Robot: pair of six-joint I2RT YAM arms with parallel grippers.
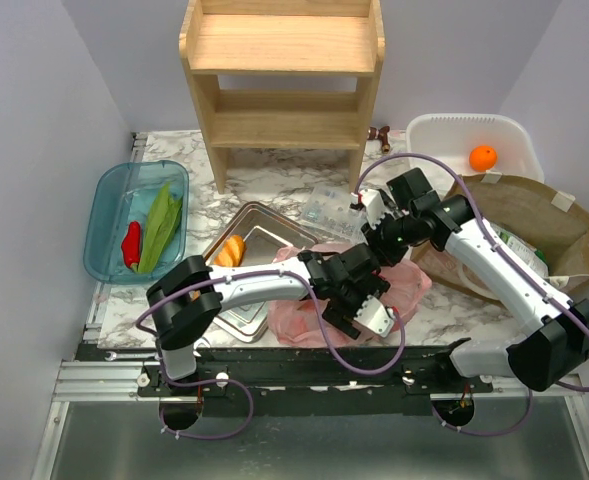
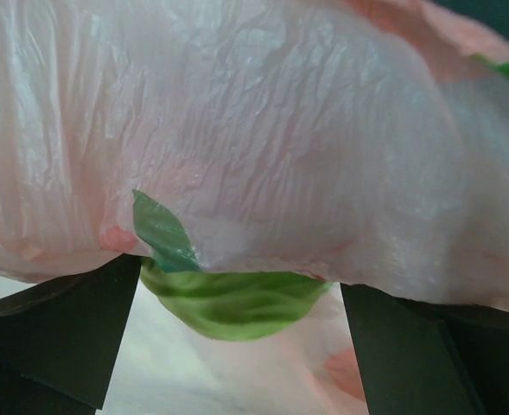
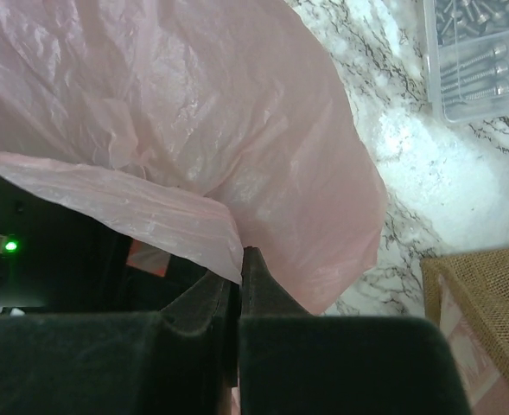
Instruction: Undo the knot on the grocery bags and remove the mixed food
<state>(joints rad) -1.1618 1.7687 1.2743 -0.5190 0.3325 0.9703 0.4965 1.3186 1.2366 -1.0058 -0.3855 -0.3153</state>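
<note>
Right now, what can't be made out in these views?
- The knot: seen nowhere; in the top view the left arm and right arm cover the middle of the pink bag.
- Food inside: in the left wrist view, crinkled film hides most of it, though green shows in places.
- Right gripper: in the right wrist view, its shut fingers hide how much film they pinch.

I count two arms, a left arm (image 1: pixel 264 285) and a right arm (image 1: pixel 504 265); one pink bag (image 1: pixel 414 285), one steel tray (image 1: pixel 264 215), one bread loaf (image 1: pixel 232 250), one blue tub (image 1: pixel 99 230), one red pepper (image 1: pixel 131 245), one orange (image 1: pixel 483 157), one wooden shelf (image 1: pixel 284 60).
</note>
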